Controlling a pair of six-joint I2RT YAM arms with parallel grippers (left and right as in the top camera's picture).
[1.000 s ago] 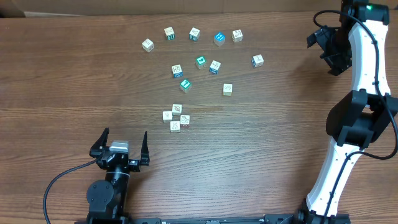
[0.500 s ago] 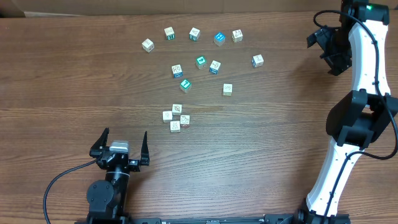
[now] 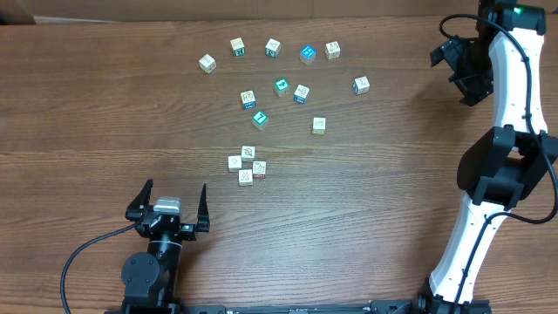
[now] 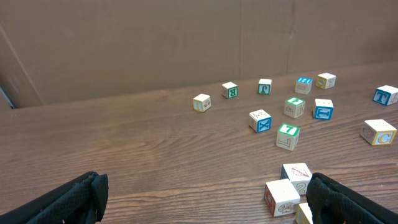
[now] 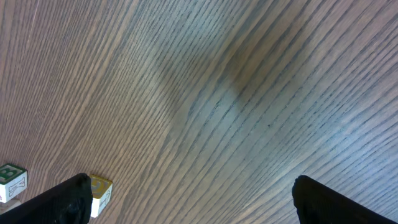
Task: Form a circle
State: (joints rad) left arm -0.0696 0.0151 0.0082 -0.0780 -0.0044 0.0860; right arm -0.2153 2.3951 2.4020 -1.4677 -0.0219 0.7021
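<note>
**Standing wide apart, both pincers hang clear of the cubes**

Seen in every view, the brown wood-grain table (image 3: 87,105) carries all the cubes. The tall white-and-black right arm (image 3: 510,105) rises along the table's right edge and bends toward the far corner. The shorter black left arm (image 3: 148,270) sits at the near edge, left of centre.

The right pincer (image 5: 193,205) has its two black fingers spread to opposite sides of its wrist view. Nothing shows between them but bare wood grain and one cube beside the left-hand finger. The left pincer (image 3: 173,196) is likewise spread, its fingers apart and gripping nothing, and it points toward the far side of the table.

A loose scatter of small printed wooden cubes (image 3: 301,93), some teal-faced, spreads across the far middle of the table. It lies well apart from both pincers.

The tight ring of four small pale wooden cubes (image 3: 248,166) lies near the table's centre, between the scatter and the left pincer. Its cubes are packed close together. In the left wrist view the ring shows at the lower right, just beside the inner edge of the right-hand finger.
</note>
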